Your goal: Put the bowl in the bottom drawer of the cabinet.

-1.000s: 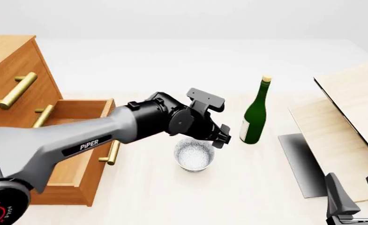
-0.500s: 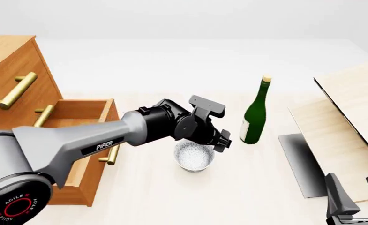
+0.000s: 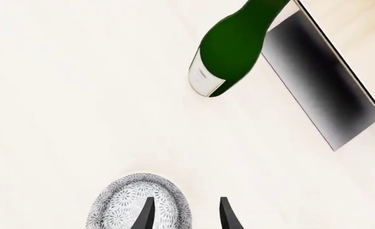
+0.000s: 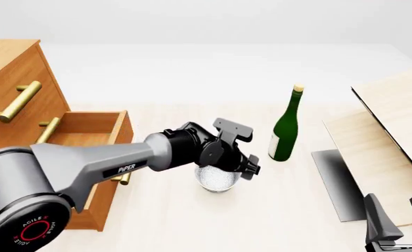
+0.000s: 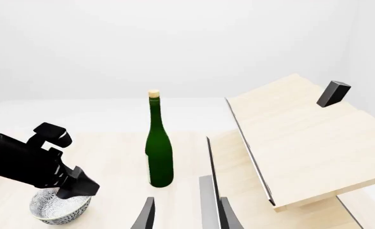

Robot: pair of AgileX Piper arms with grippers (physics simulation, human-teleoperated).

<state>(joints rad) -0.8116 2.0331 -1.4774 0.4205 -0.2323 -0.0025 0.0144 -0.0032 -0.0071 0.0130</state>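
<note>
Our grey-and-black left arm (image 4: pixel 107 163) reaches from the table's near left corner toward its middle, wrist bent downward. Its black left gripper (image 4: pixel 246 169) points at the tabletop, fingers (image 3: pixel 229 217) parted. Our black right gripper (image 4: pixel 400 218) waits at the near right corner, fingers (image 5: pixel 144 217) spread and pointing up.

Left arm (image 4: pixel 101 163) is finished in grey with white "PiPER" lettering — black wrist, red-ringed base joint, black fingers (image 3: pixel 227 217).

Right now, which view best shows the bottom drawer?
The front view: the bottom drawer stands pulled open from the cabinet, partly hidden by the left arm. The right wrist view shows only a sliver of the drawer, the left wrist view none.
</note>
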